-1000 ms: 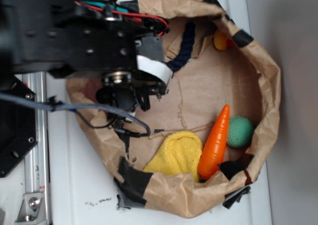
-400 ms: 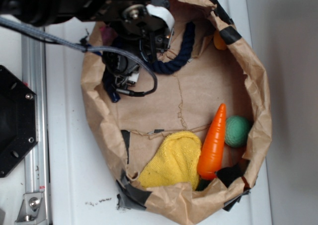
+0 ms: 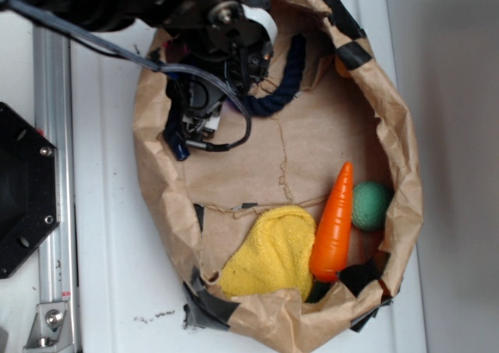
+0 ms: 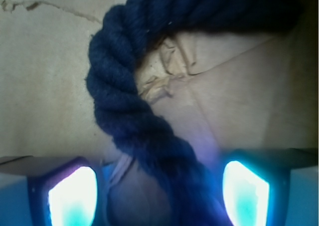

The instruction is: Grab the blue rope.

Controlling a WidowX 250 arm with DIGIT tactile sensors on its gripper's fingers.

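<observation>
Brown paper bag (image 3: pixel 405 135) holds the blue rope (image 4: pixel 134 111), lying between parted fingers (image 4: pixel 72 196); no readable writing.

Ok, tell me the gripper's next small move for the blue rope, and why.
Probably close the gripper now. In the wrist view the blue rope already runs between the two open fingers, over the brown paper, so shutting should pinch it.

blue rope (image 3: pixel 285 84) partly behind claw (image 3: pixel 234 72)
</observation>
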